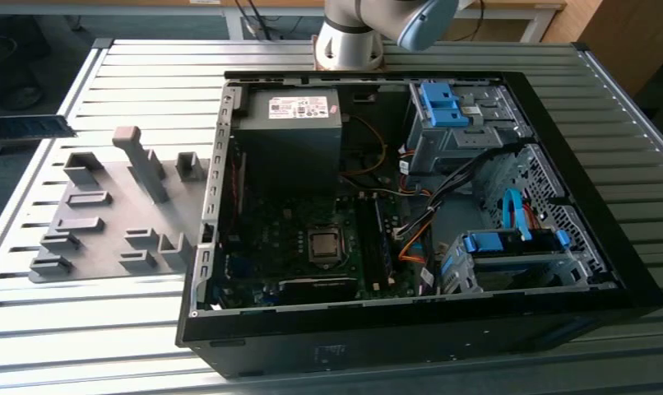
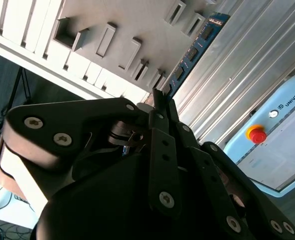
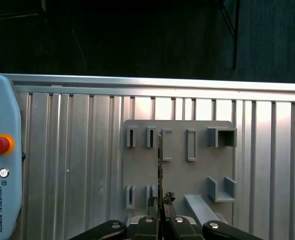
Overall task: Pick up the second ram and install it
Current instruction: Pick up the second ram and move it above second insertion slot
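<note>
My gripper point(image 2: 160, 97) is shut on one end of the second ram point(image 2: 192, 52), a thin stick with black chips and a small label at its far end. In the first wrist view the ram point(image 3: 160, 160) shows edge-on, rising from the closed fingertips of the gripper point(image 3: 160, 201). It hangs in the air over the grey holder plate point(image 3: 180, 175), apart from it. In the exterior view the holder plate point(image 1: 112, 239) lies on the slatted table at the exterior view's left, beside the open computer case point(image 1: 213, 189).
Inside the case are the motherboard point(image 1: 276, 247) with its processor socket point(image 1: 324, 244), a power supply point(image 1: 293, 111), blue drive cages point(image 1: 447, 107) and loose cables point(image 1: 419, 218). A pendant with a red button point(image 3: 0, 145) lies on the table near the plate. The arm's base point(image 1: 348, 45) stands behind the case.
</note>
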